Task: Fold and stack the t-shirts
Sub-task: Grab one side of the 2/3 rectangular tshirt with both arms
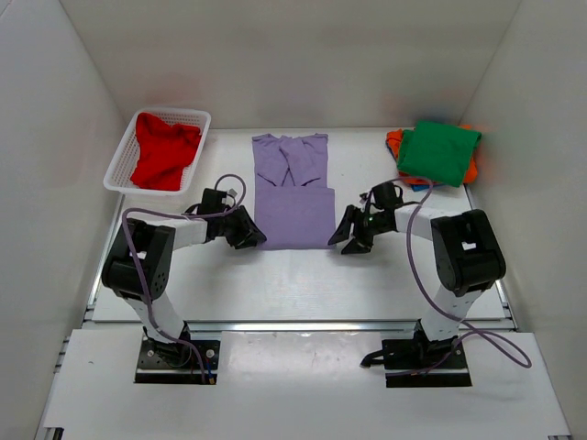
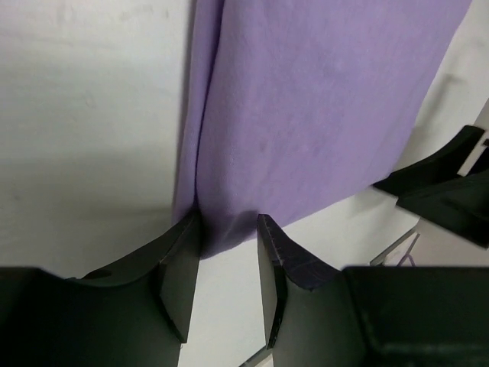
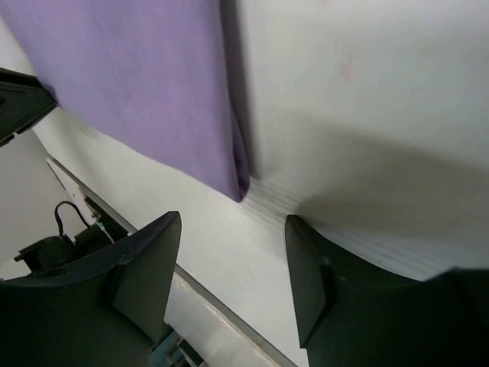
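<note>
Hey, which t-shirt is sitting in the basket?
The red t-shirt, bunched in the white basket at far left; the purple one lies flat mid-table, and the green one is at far right.

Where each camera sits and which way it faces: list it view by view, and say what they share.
Top external: fixed above and behind the arm bases, looking down at the lavender t-shirt, the red t-shirt in the basket and the green t-shirt; both arms show.
Left wrist: on the left arm, low, facing the shirt's near corner, its jaws astride it.
Right wrist: on the right arm, facing the other near corner, just ahead of its open jaws.
Shared: all three show the lavender t-shirt.
</note>
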`<action>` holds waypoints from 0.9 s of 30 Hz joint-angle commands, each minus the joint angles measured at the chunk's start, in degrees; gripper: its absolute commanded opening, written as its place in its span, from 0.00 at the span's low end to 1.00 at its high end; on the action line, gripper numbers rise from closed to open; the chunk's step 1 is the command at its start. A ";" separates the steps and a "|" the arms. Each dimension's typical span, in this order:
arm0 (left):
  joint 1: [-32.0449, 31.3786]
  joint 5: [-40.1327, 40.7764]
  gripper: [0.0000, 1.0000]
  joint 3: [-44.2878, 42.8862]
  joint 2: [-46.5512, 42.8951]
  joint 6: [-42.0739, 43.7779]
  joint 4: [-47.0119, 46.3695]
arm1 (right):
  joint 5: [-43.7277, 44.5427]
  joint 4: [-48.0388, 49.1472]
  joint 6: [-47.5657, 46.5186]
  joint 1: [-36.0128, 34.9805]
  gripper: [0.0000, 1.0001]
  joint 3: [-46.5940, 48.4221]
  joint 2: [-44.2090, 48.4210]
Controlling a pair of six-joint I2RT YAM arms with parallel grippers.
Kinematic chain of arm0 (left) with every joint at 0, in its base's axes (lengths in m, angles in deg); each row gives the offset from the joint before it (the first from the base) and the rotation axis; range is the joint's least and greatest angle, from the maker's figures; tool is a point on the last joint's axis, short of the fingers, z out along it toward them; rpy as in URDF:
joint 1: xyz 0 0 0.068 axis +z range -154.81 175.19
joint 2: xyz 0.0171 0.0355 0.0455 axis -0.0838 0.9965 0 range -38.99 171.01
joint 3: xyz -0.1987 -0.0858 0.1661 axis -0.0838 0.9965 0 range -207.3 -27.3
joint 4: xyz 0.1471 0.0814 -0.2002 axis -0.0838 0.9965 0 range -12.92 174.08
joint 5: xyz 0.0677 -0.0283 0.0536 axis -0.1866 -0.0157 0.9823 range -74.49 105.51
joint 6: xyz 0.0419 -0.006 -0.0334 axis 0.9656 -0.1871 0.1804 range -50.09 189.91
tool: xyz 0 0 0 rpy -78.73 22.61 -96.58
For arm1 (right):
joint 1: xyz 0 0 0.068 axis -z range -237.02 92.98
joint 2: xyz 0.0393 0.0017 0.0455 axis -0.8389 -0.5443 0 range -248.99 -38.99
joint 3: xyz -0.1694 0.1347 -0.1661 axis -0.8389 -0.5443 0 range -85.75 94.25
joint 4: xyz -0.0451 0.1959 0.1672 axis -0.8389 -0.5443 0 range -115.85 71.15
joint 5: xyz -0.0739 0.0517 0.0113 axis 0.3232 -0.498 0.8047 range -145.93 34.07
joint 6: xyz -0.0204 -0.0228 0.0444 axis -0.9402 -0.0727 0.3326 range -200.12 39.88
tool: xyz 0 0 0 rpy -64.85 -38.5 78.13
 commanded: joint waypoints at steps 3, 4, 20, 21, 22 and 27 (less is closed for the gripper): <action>-2.58 3.47 0.46 3.47 -5.11 -1.92 -4.07 | 2.32 13.29 7.90 -3.81 0.55 -7.05 2.51; -2.50 4.25 0.47 4.52 -5.72 -2.19 -4.16 | 2.67 14.86 8.44 -4.25 0.55 -7.58 2.33; -3.82 6.37 0.56 5.23 -8.54 -2.37 -0.82 | 3.99 16.91 9.05 -2.76 0.53 -8.55 -1.27; -3.91 6.46 0.56 5.84 -8.80 -2.80 -1.08 | 4.08 17.42 9.32 -2.76 0.53 -8.81 -1.27; -4.17 6.28 0.56 6.37 -8.98 -2.72 -1.08 | 3.65 17.52 9.06 -2.50 0.53 -8.90 -1.27; -4.78 6.81 0.56 9.36 -8.99 -4.12 -3.10 | 3.64 17.25 9.14 -2.05 0.52 -9.25 -1.36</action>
